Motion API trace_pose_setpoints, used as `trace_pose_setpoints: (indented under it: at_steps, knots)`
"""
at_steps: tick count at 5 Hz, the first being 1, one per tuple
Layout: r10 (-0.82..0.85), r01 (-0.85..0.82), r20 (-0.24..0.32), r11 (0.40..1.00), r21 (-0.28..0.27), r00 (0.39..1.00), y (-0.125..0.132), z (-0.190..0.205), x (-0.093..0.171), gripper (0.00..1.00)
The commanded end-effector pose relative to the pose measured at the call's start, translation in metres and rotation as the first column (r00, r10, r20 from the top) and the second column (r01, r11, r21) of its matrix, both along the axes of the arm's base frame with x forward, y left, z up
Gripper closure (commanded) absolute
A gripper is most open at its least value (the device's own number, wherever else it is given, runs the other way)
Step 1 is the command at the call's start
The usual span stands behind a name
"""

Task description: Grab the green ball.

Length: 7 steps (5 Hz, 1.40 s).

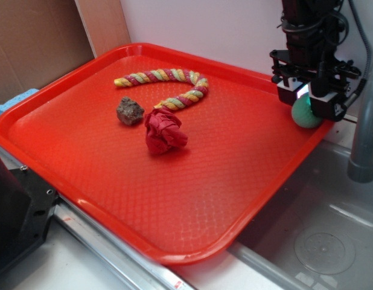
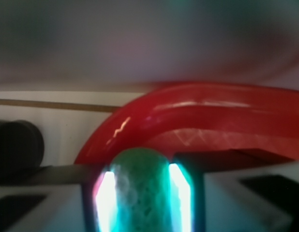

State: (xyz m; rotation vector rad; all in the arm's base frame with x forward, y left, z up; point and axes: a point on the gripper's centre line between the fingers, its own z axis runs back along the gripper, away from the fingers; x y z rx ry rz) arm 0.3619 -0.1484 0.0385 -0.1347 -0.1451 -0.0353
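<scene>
The green ball (image 1: pixel 304 114) is a small mint-green sphere at the far right corner of the red tray (image 1: pixel 114 181). My gripper (image 1: pixel 306 99) stands over it with its jaws closed on the ball's sides. In the wrist view the ball (image 2: pixel 142 191) fills the gap between the two lit pads (image 2: pixel 107 200), squeezed narrow between them. The curved red tray rim (image 2: pixel 198 104) runs just beyond the ball. The top of the ball is hidden by the gripper in the exterior view.
A red cloth wad (image 1: pixel 164 131) lies mid-tray, a brown rock-like lump (image 1: pixel 130 111) to its left, and a twisted coloured rope (image 1: pixel 168 84) behind them. A grey pipe (image 1: pixel 367 121) stands right of the tray over a steel sink (image 1: pixel 319 241). A white wall is behind.
</scene>
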Motion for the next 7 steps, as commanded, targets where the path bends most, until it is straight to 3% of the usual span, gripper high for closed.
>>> trace_pose_setpoints:
  at_steps: [1,3,4,5,6,7]
  knots:
    - [0.181,-0.180,0.046,0.983,-0.033,0.982,0.047,0.098,-0.031,1.00]
    - [0.285,-0.284,0.003,0.959,-0.013,0.959,0.089,0.142,-0.104,1.00]
    - [0.312,-0.311,-0.012,0.949,0.053,0.950,0.103,0.153,-0.138,1.00]
    - [0.366,-0.363,-0.038,0.929,0.079,0.930,0.117,0.161,-0.168,1.00]
    - [0.392,-0.387,-0.033,0.917,0.097,0.919,0.122,0.162,-0.178,1.00]
    - [0.420,-0.416,-0.037,0.906,0.083,0.907,0.132,0.164,-0.169,1.00]
